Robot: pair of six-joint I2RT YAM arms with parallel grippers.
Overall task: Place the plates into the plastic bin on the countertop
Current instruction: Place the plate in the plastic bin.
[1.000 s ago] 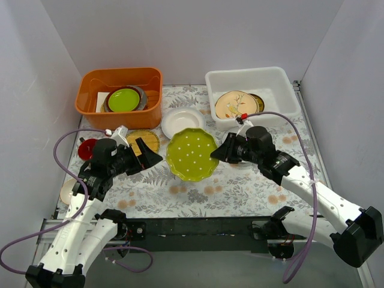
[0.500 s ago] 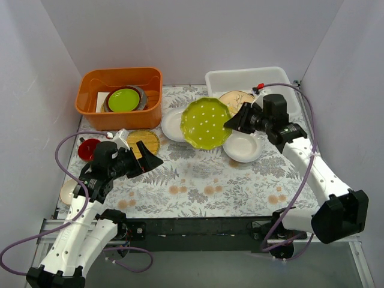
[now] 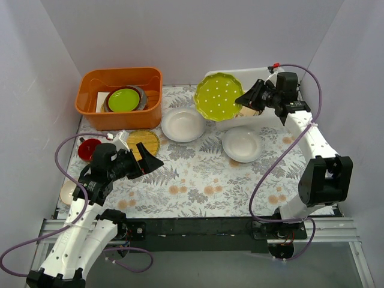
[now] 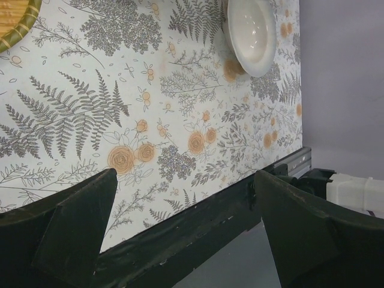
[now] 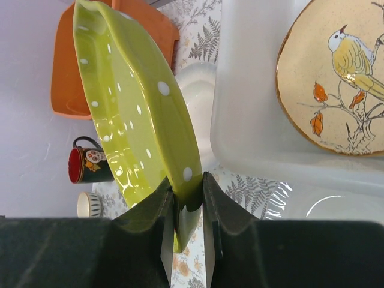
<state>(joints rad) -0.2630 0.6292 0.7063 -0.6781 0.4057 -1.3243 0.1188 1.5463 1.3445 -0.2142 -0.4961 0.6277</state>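
Observation:
My right gripper [image 3: 246, 101] is shut on the rim of the lime green dotted plate [image 3: 219, 96] and holds it tilted in the air over the left end of the translucent plastic bin [image 3: 282, 77]. In the right wrist view the plate [image 5: 135, 114] stands on edge between my fingers [image 5: 213, 216], left of the bin wall [image 5: 252, 120]. A cream floral plate with a bird [image 5: 339, 90] lies in the bin. Two white plates [image 3: 183, 124] [image 3: 242, 144] and a woven straw-yellow plate [image 3: 144, 141] lie on the countertop [image 3: 198, 180]. My left gripper [image 3: 150, 162] is open and empty above the countertop [image 4: 90, 108].
An orange tub [image 3: 119, 96] at the back left holds a plain lime-green plate on grey dishes. A red mug [image 3: 89, 148] stands at the left edge, and a small striped cup [image 5: 90, 204] is near it. The striped cup stands by the left arm.
My right gripper has carried the dotted plate up from the middle of the countertop, back and to the right, to the bin's left end. The left arm has barely moved.

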